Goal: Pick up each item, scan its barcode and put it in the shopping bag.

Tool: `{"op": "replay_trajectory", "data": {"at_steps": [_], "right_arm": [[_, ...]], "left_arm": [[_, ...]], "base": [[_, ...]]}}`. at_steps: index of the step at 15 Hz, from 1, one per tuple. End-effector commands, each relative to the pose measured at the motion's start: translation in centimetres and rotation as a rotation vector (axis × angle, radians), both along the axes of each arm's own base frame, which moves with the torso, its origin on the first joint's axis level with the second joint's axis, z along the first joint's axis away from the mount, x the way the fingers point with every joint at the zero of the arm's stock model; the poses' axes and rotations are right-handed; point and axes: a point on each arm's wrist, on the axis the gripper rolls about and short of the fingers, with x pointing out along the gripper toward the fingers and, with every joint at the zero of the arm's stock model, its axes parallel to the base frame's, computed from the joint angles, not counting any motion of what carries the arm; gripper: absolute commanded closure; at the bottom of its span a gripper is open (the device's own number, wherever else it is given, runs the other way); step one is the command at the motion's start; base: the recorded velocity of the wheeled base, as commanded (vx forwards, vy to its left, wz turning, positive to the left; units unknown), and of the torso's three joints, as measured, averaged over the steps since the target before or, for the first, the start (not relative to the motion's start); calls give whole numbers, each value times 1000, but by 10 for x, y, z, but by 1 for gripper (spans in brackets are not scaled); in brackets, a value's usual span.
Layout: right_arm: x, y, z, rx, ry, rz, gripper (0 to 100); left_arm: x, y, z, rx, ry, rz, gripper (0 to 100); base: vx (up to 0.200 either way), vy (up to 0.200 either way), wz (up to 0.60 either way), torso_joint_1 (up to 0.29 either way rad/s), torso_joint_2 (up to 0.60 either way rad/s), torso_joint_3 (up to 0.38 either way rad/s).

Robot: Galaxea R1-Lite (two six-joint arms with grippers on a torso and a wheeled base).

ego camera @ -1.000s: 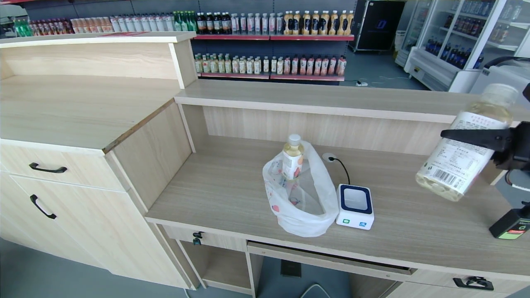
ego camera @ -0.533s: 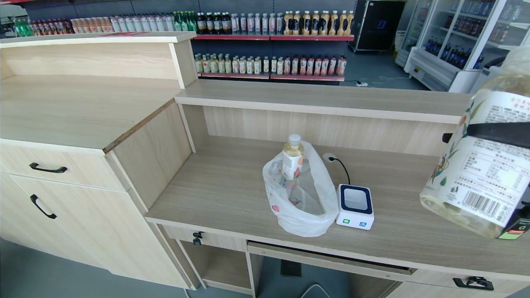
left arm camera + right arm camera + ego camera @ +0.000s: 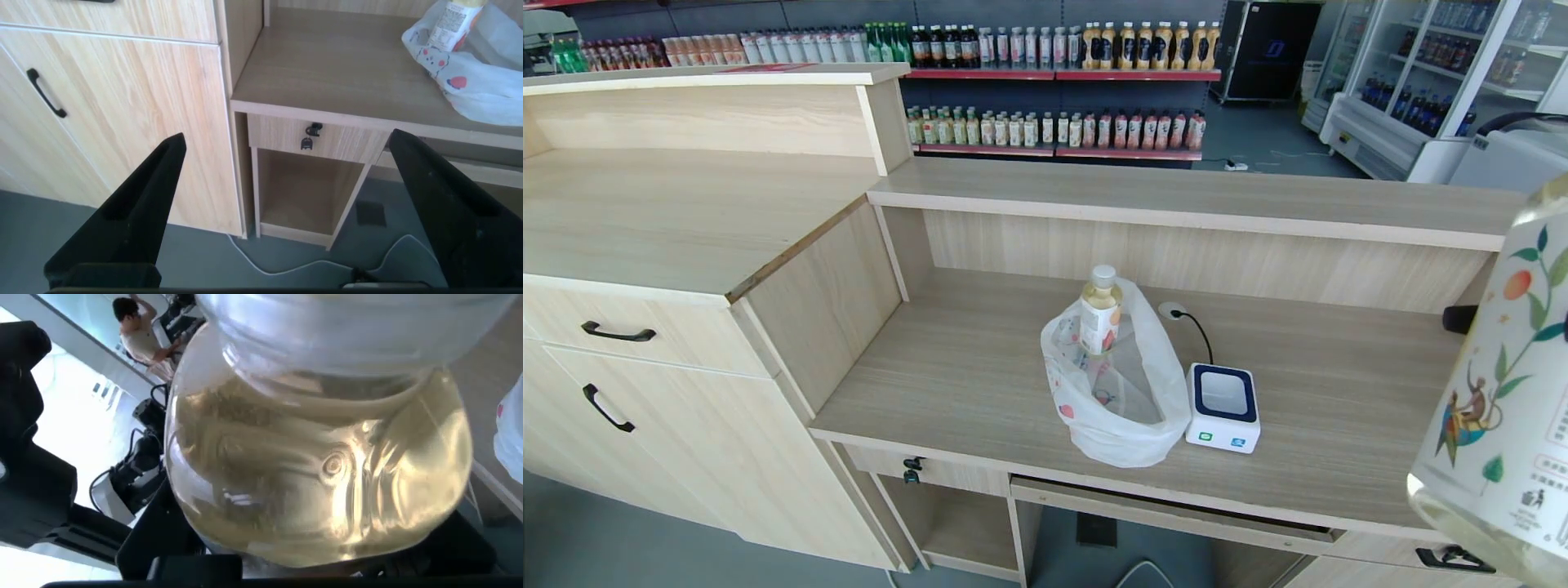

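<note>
While the bag [image 3: 1123,437] sits unmoved, the held bottle [image 3: 1507,384] looms nearer

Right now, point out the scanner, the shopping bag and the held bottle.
scanner [image 3: 1223,394], head view, its dark window.
shopping bag [image 3: 1123,441], head view, its front wall.
held bottle [image 3: 1515,384], head view, its label.

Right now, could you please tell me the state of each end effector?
Left end effector: open, empty.
Right end effector: shut on the bottle.
</note>
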Motion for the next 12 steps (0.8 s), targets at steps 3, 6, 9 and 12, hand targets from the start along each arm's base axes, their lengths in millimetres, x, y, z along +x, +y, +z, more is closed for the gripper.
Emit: {"op": "replay_trajectory", "data": {"at_steps": [3,6,9,12], "right_arm": [[1,3,-3,-3,12,22,100],[2,7,-4,-6,23,45,100],[1,8,-18,-22,51,54,100],[3,8,-22,-33,49,54,100]], "left_arm": [[0,0,0,0,0,1,0],[0,0,0,0,0,1,0],[0,0,0,0,0,1,0],[0,0,0,0,0,1,0]], "base": [[0,0,0,0,0,0],[0,0,0,0,0,0],[0,0,0,0,0,0],[0,0,0,0,0,0]]}}
